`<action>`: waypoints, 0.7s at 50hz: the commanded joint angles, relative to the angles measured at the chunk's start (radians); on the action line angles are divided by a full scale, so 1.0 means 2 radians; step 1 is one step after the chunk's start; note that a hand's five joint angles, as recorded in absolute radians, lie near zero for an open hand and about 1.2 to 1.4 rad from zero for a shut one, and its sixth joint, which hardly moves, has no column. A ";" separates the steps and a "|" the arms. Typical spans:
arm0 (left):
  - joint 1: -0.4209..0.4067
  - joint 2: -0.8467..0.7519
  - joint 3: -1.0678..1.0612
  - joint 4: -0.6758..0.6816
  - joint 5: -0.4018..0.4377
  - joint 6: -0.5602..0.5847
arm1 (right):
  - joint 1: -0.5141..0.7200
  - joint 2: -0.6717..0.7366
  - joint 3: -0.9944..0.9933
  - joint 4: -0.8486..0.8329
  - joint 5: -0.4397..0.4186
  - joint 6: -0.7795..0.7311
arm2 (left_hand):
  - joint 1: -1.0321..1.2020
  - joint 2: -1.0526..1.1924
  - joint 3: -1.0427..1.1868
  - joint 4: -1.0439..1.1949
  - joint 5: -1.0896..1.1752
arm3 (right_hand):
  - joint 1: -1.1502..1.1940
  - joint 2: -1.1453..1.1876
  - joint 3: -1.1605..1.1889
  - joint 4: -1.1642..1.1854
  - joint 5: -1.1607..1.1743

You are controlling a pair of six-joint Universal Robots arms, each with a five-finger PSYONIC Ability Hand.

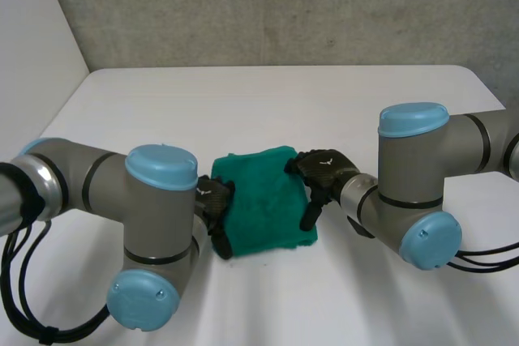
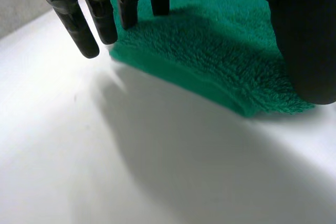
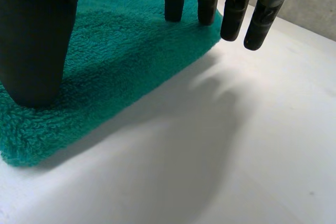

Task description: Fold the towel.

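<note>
Green towel [image 1: 263, 200] lies folded on the bench [image 1: 284, 103]. Flanking it are the left robot hand [image 1: 215, 200] and right robot hand [image 1: 324, 172], fingers straight, nothing gripped.

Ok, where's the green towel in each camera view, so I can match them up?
Head view: the towel lies between the left hand and the right hand.
Left wrist view: the towel is under that hand's fingertips and thumb.
Right wrist view: the towel is under that hand's fingertips and thumb.
Shared landmark: the white table running along the towel's edge.
</note>
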 commanded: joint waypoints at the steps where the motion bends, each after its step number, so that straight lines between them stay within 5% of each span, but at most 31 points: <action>1: -0.006 0.054 0.007 0.013 0.002 0.001 | 0.001 -0.019 -0.002 0.004 0.021 -0.013 | 0.010 -0.004 -0.014 -0.010 -0.004 | -0.012 -0.024 -0.017 -0.026 -0.027; 10: 0.008 0.152 0.025 0.019 0.005 0.001 | -0.011 -0.138 0.009 -0.038 0.099 0.031 | 0.005 -0.009 -0.020 -0.016 -0.010 | -0.012 -0.024 -0.017 -0.026 -0.027; 15: 0.050 0.200 0.038 0.017 0.005 0.001 | -0.048 -0.225 0.028 -0.060 0.137 0.052 | 0.003 -0.011 -0.021 -0.017 -0.012 | -0.012 -0.024 -0.017 -0.026 -0.027; 24: 0.129 0.260 0.070 -0.049 0.065 -0.038 | -0.087 -0.268 0.021 -0.049 0.142 0.049 | -0.009 -0.023 -0.033 -0.029 -0.023 | -0.012 -0.024 -0.017 -0.026 -0.027; 35: 0.149 0.274 0.060 -0.078 0.107 -0.070 | -0.082 -0.269 0.011 -0.006 0.130 0.040 | -0.009 -0.023 -0.033 -0.029 -0.023 | -0.012 -0.024 -0.017 -0.026 -0.027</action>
